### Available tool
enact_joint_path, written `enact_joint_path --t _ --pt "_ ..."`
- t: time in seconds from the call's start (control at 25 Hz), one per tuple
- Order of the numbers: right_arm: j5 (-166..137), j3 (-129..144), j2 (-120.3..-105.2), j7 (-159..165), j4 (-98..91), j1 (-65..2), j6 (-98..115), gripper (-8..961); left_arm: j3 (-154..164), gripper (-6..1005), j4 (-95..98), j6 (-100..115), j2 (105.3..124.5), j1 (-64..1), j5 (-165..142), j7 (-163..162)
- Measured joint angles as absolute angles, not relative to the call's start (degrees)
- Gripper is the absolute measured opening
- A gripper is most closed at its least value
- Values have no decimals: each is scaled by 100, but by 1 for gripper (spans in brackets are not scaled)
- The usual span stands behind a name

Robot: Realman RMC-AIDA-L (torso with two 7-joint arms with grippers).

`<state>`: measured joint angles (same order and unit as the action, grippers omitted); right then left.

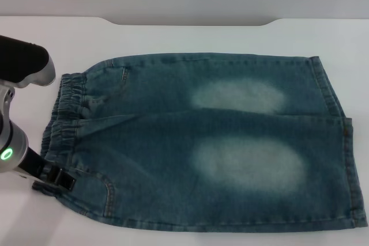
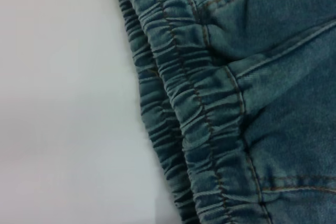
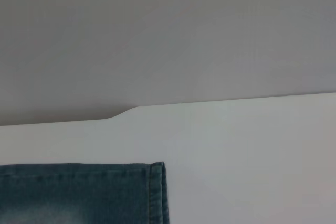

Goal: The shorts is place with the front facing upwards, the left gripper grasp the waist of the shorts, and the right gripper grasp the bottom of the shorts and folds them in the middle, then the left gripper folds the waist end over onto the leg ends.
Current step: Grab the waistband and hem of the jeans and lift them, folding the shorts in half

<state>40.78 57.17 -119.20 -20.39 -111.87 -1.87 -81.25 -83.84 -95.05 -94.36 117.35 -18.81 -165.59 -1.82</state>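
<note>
The shorts [image 1: 207, 142] lie flat on the white table [image 1: 190, 36], blue denim with two pale faded patches facing up. Their gathered elastic waist [image 1: 66, 113] is at the left and the straight leg ends [image 1: 346, 142] at the right. My left gripper [image 1: 56, 178], on the green-lit arm, sits low at the near corner of the waist, touching the denim edge. The left wrist view shows the ruched waist [image 2: 194, 108] close up. The right wrist view shows one hem corner of the shorts [image 3: 156, 192]. The right gripper is out of view.
The table's far edge has a stepped notch [image 3: 123, 113] with a grey wall behind it. Bare white table [image 2: 63, 103] lies to the left of the waist and beyond the leg hem [image 3: 247, 156].
</note>
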Motion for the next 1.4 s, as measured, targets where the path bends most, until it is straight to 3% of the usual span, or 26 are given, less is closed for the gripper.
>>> enact_joint_path --t 1.04,1.4 --pt "4213 5706 -11927 -2026 -11235 -180 -8179 650 -8317 723 -9074 -9170 11782 -1975 -16543 140" --pt "4228 5725 -11927 -2003 -11242 -168 -8191 650 -8327 607 -9101 -9116 11785 -1969 -16541 152"
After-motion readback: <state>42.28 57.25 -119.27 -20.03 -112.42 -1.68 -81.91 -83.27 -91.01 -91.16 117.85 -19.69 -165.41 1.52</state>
